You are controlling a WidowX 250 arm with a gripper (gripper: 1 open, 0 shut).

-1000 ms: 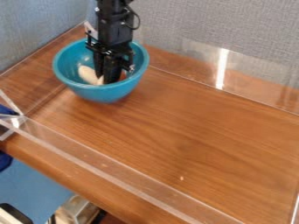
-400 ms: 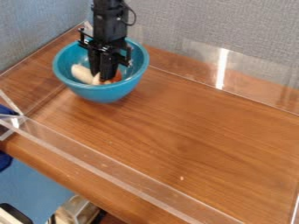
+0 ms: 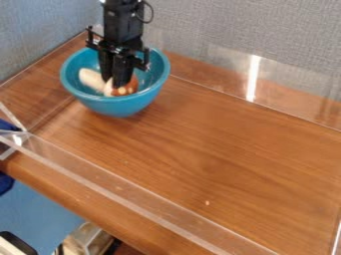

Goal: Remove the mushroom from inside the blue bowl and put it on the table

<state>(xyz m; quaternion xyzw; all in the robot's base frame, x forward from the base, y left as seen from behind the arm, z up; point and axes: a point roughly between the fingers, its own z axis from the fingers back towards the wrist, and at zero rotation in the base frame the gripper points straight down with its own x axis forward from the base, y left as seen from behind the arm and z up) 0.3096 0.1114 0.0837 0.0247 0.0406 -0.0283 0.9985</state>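
Scene, single overhead-oblique view.

Table (image 3: 226, 149): reddish-brown wood-grain top, bordered by low clear acrylic walls (image 3: 94, 169) along the near and far edges. Grey textured panel (image 3: 253, 30) behind the far wall.

Round, deep, glossy teal-blue plastic bowl (image 3: 94, 97): standing upright on the table in the far left corner area, close to the acrylic walls there. Rim fully visible except where crossed by the arm.

Black robot arm (image 3: 123, 20): descending vertically from the top edge of the view into the bowl opening. Black end effector (image 3: 120, 82): pointed straight down, tips lowered inside the bowl, below rim level. Fingers (image 3: 128, 72) set close together, only a narrow gap between them. Fingertips located at an orange-brown patch near the bowl floor.

Small toy mushroom with cream-white stem and orange-brown cap (image 3: 96, 80): lying inside the bowl, on the inner floor, left of and beneath the fingers. Cream portion visible to the left of the fingers; orange-brown portion visible directly at the fingertips. Fingers apparently pinching the cap end, though contact is partly hidden by the fingers themselves and cannot be confirmed. Mushroom not raised above the rim.

Remaining table surface: bare wood grain with light reflections off the acrylic.
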